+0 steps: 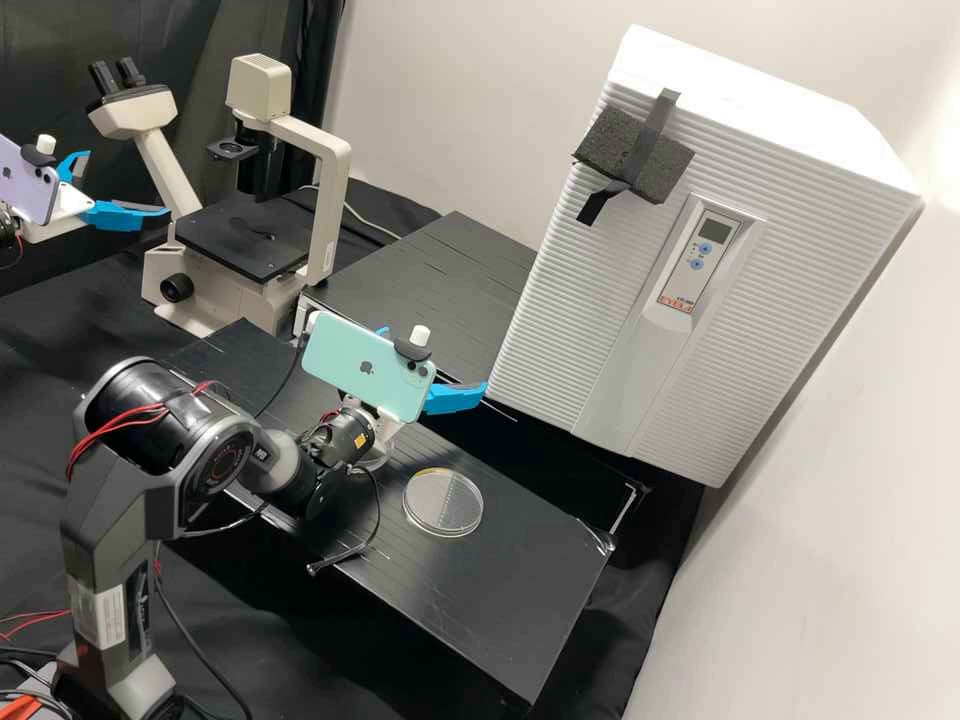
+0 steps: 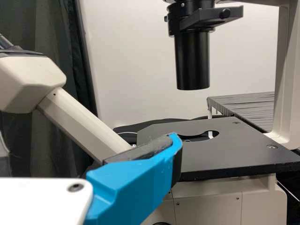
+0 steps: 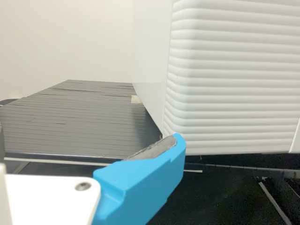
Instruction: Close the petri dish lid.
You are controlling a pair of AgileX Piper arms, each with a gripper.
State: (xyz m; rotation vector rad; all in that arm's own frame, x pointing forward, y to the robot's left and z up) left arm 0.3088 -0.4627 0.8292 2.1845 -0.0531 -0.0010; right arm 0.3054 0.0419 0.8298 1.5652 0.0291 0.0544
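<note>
Right gripper [image 1: 455,397], petri dish [image 1: 443,503] near, apparently lower

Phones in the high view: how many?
2. The mint-green phone is mounted on the right arm, above the bench; the lilac phone is on the left arm, at the left edge.

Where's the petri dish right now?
In the high view, the petri dish lies flat on the black bench, slightly left of centre and below the middle, below the right arm's green phone.
</note>
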